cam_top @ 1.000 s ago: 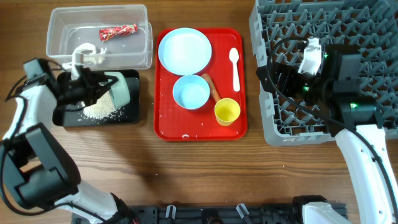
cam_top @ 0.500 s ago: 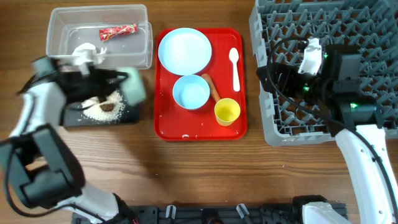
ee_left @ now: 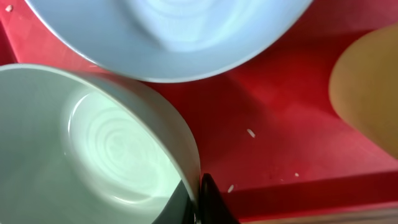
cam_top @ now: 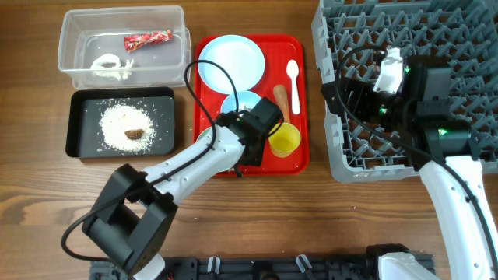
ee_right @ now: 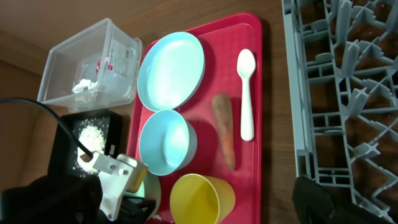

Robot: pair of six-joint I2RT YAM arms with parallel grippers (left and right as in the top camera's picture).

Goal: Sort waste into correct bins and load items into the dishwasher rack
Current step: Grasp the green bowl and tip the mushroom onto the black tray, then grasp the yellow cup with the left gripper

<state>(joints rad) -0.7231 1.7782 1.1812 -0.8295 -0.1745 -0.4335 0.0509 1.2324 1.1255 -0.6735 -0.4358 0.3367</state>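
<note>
My left gripper (cam_top: 241, 154) is shut on the rim of a pale green bowl (ee_left: 93, 155), low over the front of the red tray (cam_top: 303, 159); the bowl also shows in the right wrist view (ee_right: 151, 186). On the tray lie the pale blue plate (cam_top: 231, 61), a blue bowl (cam_top: 243, 103), the orange carrot stick (cam_top: 282, 105), the white spoon (cam_top: 293, 82) and the yellow cup (cam_top: 284, 140). The clear bin (cam_top: 78, 23) holds the red wrapper (cam_top: 148, 38) and white scrap (cam_top: 109, 66). The black bin (cam_top: 78, 148) holds rice (cam_top: 124, 118) and the brown lump (cam_top: 135, 134). My right gripper (cam_top: 346, 101) is open and empty over the grey rack (cam_top: 467, 47).
The rack fills the right side of the table, its left wall close to the tray's right edge. Bare wood runs along the front of the table (cam_top: 257, 210). My left arm crosses from the front left up to the tray.
My left arm swung right from the black bin to the red tray, carrying the pale green bowl. Rice and the brown lump now lie uncovered in the black bin. The right arm has not moved.
</note>
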